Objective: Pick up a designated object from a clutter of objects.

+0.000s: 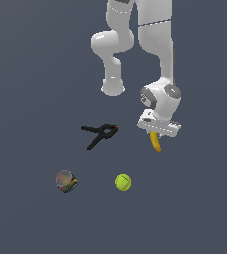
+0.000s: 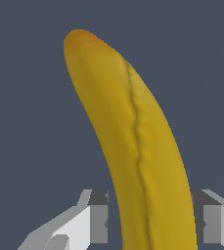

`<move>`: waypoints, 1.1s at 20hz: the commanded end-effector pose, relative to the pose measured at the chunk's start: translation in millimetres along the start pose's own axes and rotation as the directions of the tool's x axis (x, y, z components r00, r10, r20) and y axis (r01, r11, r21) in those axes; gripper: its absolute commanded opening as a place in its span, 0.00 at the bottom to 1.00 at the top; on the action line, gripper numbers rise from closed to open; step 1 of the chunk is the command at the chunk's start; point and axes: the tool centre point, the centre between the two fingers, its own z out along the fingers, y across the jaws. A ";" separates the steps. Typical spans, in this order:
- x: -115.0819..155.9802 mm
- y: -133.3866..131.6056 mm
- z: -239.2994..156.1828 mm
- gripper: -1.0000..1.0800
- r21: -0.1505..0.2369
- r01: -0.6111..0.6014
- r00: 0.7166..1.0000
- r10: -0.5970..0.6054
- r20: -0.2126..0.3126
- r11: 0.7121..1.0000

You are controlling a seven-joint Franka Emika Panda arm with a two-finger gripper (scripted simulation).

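Gripper (image 1: 157,133) sits low over the dark grey floor (image 1: 30,74), on the exterior view's right, hand body covering most of the banana (image 1: 156,142). Only the banana's lower yellow end pokes out below the hand there. Cannot tell from that view if the banana rests on the floor or hangs just above it.

Wrist view: banana (image 2: 133,141) fills the frame, curved, one rounded orange-tinted end far from the camera, a long crease down its skin. Its near part runs between the two fingers (image 2: 99,219), one on each side; the gripper (image 2: 152,222) midpoint lands on the fruit. Jaws open wider than the banana, pads clear of its sides with a gap showing at each. Stem tip not visible in either view.

Rest of clutter, all apart from the gripper:
- black spring clamp (image 1: 100,134), red tip toward the banana side, handles splayed toward the exterior view's left, lying flat, near the banana but not touching.
- tennis ball (image 1: 123,181), yellow-green, nearer the camera than the clamp, well apart from the banana.
- short can (image 1: 66,181), colourful label, standing upright with its greyish end facing up and toward the camera; closed, contents not visible. On the exterior view's left of the ball, apart from it.

Nothing sits in or on the can. Arm (image 1: 157,44) white, comes down from top of exterior view.
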 end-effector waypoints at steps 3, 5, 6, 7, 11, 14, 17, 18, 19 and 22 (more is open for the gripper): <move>2.0 0.0 -14.5 0.00 0.002 0.000 1.000 0.000 -0.002 1.000; 2.9 0.5 -24.0 0.00 0.002 0.000 1.000 0.000 -0.002 1.000; 3.5 0.8 -29.5 0.00 0.002 0.000 1.000 0.000 -0.002 1.000; 4.1 1.0 -35.5 0.00 0.002 0.000 1.000 0.000 -0.002 1.000; 6.8 2.3 -64.7 0.00 0.002 0.000 1.000 0.000 -0.002 1.000; 9.4 3.5 -91.1 0.00 0.002 0.000 1.000 0.000 -0.002 1.000; 12.3 4.8 -121.0 0.00 0.003 0.001 1.000 -0.001 -0.002 1.000; 13.3 5.2 -131.0 0.00 0.003 0.001 1.000 -0.001 -0.002 1.000; 14.3 5.6 -140.9 0.00 0.003 0.001 1.000 -0.001 -0.002 1.000; 17.3 6.8 -170.6 0.00 0.003 0.001 1.000 -0.001 -0.002 1.000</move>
